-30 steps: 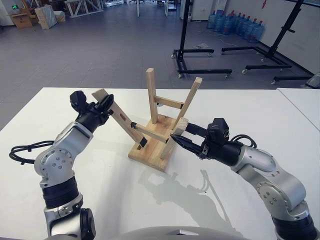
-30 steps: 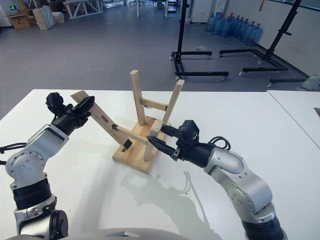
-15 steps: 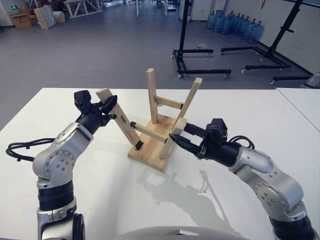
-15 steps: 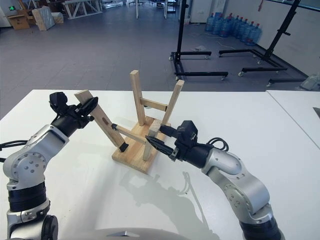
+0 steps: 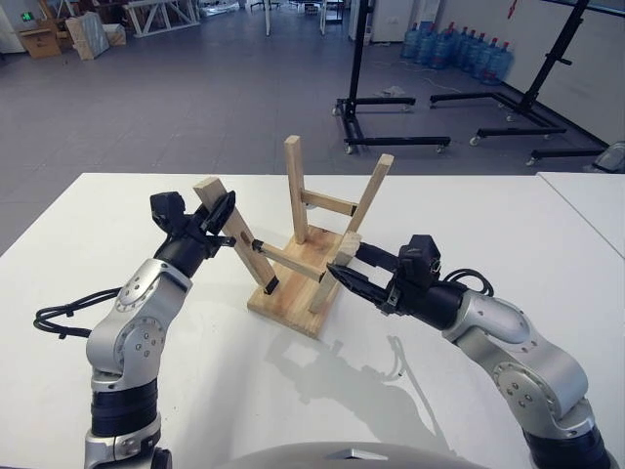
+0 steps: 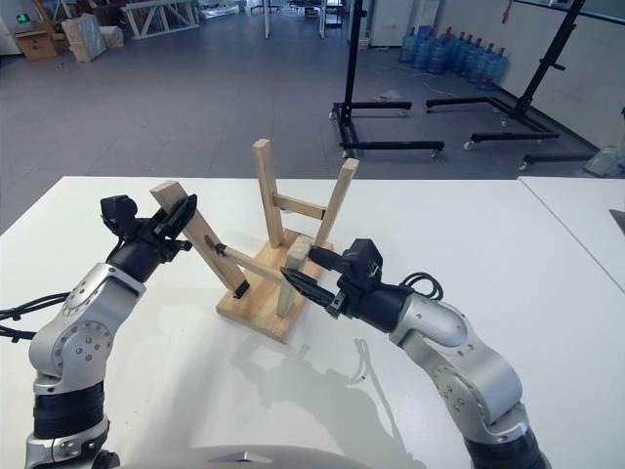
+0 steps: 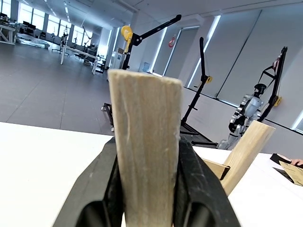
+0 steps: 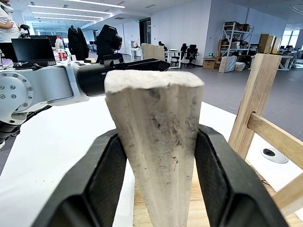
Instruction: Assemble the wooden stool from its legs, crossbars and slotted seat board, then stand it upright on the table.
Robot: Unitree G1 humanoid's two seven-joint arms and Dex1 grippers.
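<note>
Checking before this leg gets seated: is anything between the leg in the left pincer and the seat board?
Nothing visible. The leg, held in the left pincer, already has its lower end at the seat board's left edge.

One seat board (image 5: 289, 311) on one worktop (image 5: 195, 391). Four legs (image 5: 296, 186) (image 5: 369, 200) (image 5: 259, 267) (image 5: 326, 291): two stand on the board, and one leg sits in each of two grippers, the left gripper (image 5: 223, 217) and the right gripper (image 5: 345, 265), two fingers apiece. Two crossbars (image 5: 329, 202) (image 5: 293, 261). Behind, two black wheeled stands (image 5: 359, 59) (image 5: 552, 63).
</note>
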